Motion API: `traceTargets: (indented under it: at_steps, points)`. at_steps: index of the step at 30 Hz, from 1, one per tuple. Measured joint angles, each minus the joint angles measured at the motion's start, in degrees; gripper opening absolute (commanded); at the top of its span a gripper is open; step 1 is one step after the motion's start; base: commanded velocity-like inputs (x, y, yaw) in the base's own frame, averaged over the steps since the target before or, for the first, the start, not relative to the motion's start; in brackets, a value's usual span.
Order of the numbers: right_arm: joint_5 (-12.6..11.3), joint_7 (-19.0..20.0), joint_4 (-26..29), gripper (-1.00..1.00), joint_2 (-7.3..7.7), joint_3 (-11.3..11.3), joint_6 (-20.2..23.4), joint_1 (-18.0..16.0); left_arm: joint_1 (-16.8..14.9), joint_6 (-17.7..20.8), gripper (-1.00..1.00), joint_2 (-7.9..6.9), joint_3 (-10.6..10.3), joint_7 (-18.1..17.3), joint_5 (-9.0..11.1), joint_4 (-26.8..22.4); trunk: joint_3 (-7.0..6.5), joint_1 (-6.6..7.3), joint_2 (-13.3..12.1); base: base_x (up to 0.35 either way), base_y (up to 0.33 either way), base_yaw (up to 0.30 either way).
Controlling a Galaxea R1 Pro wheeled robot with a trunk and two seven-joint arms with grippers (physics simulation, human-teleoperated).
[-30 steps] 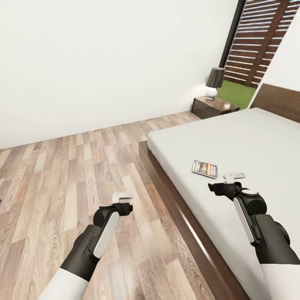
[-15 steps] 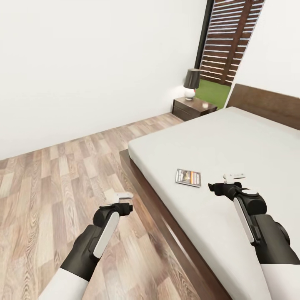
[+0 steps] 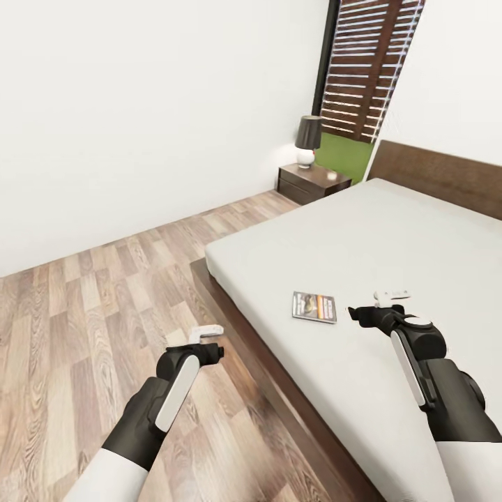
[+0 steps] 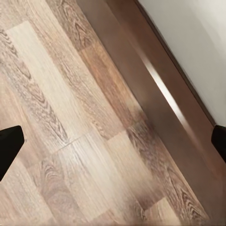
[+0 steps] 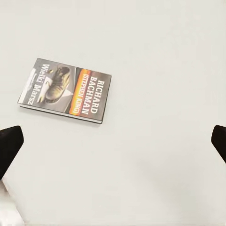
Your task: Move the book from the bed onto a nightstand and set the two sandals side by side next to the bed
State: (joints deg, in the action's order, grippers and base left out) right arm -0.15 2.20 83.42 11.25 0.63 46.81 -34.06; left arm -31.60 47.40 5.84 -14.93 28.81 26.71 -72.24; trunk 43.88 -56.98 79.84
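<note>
The book [image 3: 314, 307] lies flat on the light-grey mattress of the bed [image 3: 390, 237], near its side edge; in the right wrist view the book [image 5: 66, 91] shows its orange band and white lettering. My right gripper [image 3: 376, 305] hovers over the mattress just right of the book, open and empty [image 5: 113, 141]. Over the wood floor beside the dark bed frame [image 4: 160, 94] hangs my left gripper [image 3: 213, 340], also open and empty [image 4: 113, 141]. A nightstand [image 3: 314, 183] stands by the headboard. The sandals are out of view.
A black-shaded lamp [image 3: 307, 139] stands on the nightstand. Behind it is a tall black-framed window [image 3: 366, 70] with slats outside. A white wall [image 3: 139, 104] runs along the far side of the wood-plank floor [image 3: 90, 314].
The whole picture has shifted, so the camera has moved: bed, book and nightstand now sit further left in the picture. Both arms hold the same pose.
</note>
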Motion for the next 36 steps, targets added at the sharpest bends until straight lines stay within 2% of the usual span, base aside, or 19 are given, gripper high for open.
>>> traceTargets:
  at_steps: [9,18,25,30,36]
  points:
    - [0.0,0.0,0.0,1.0,0.0,0.0,0.0,0.0,0.0,-0.2,1.0,-0.14,-0.2,0.0,0.4,-0.1,0.0,-0.01,0.0,-0.127,0.311,-0.001]
    - [0.1,0.0,0.0,1.0,0.0,0.0,0.0,0.0,0.0,-0.3,1.0,-1.15,0.3,-0.1,0.8,0.1,0.0,0.01,0.0,-0.044,0.239,-0.007]
    - [0.0,-0.1,0.0,1.0,0.0,0.0,0.0,0.0,0.0,-0.3,1.0,-1.33,0.7,0.0,1.4,0.1,0.0,0.01,0.0,-0.003,0.073,-0.212]
    - [0.1,-0.1,0.0,1.0,0.01,0.0,0.0,0.0,0.0,-0.3,1.0,-1.33,0.8,0.1,1.4,0.1,0.0,0.01,0.0,0.0,0.229,-0.201]
    - [0.1,-0.1,-0.1,1.0,0.0,0.0,0.0,0.0,0.0,-0.4,1.0,-1.34,0.8,0.4,1.2,0.1,0.0,0.01,0.0,0.001,0.271,-0.041]
